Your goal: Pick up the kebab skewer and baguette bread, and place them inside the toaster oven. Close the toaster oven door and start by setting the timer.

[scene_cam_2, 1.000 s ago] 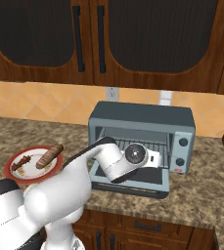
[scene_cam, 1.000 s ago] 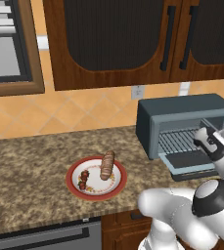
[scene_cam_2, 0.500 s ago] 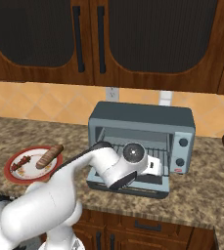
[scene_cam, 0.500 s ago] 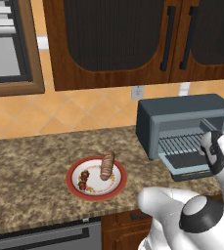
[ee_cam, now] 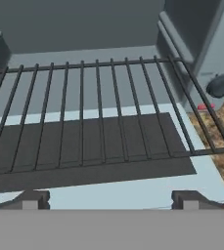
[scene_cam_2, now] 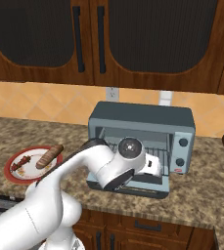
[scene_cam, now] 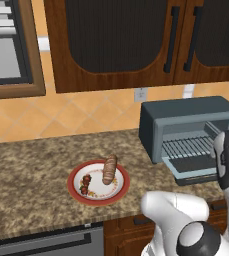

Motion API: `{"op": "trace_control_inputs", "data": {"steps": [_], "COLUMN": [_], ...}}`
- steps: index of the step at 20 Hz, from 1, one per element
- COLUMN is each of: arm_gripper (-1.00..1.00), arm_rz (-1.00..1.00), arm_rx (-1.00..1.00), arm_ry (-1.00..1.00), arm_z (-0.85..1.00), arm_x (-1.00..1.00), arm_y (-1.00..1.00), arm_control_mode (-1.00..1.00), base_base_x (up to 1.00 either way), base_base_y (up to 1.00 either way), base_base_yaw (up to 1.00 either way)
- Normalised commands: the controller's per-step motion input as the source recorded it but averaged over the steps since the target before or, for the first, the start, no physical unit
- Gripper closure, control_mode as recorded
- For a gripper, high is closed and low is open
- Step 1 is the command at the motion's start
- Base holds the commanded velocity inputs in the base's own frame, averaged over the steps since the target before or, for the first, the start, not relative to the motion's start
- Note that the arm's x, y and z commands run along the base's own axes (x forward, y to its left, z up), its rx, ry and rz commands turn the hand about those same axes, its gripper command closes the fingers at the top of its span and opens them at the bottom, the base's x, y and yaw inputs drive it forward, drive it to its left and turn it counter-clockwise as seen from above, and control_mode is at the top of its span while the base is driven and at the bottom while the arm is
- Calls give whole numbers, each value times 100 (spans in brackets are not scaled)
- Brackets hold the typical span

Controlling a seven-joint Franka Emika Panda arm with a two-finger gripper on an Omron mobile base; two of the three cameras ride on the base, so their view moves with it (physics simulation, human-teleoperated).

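We are hovering our claw [ee_cam: 108, 199] wide open and empty over the lowered toaster oven door [ee_cam: 108, 161], facing the pulled-out wire rack [ee_cam: 103, 112]. The toaster oven [scene_cam_2: 142, 141] is standing open. The kebab skewer [scene_cam: 86, 183] and baguette [scene_cam: 109, 169] are lying on the plate [scene_cam: 120, 189], left on the table [scene_cam: 31, 175]; loading, closing and setting the timer are all waiting.

Granite counter [scene_cam: 31, 170], red-rimmed plate [scene_cam: 98, 182], toaster oven [scene_cam: 188, 132]

Even, soft rendered light fills every view, with no glare and no blur. The rack [ee_cam: 103, 112] throws no sharp dark shadow in the hand view. The cabinet panels [scene_cam_2: 162, 34] stay dim, while the surface [scene_cam: 31, 175] is evenly lit.
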Motion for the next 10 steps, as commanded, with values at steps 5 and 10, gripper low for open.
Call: {"op": "trace_control_inputs", "data": {"steps": [5,10], "arm_gripper": [-100,-100], "arm_rz": [-1,0], "arm_rx": [0,0], "arm_ry": [7,14], "arm_z": [48,17], "arm_x": [-27,-24], "arm_y": [68,79], "arm_control_mode": [-100,-100], "base_base_x": [0,0], "base_base_y": [0,0], "base_base_yaw": [0,0]}}
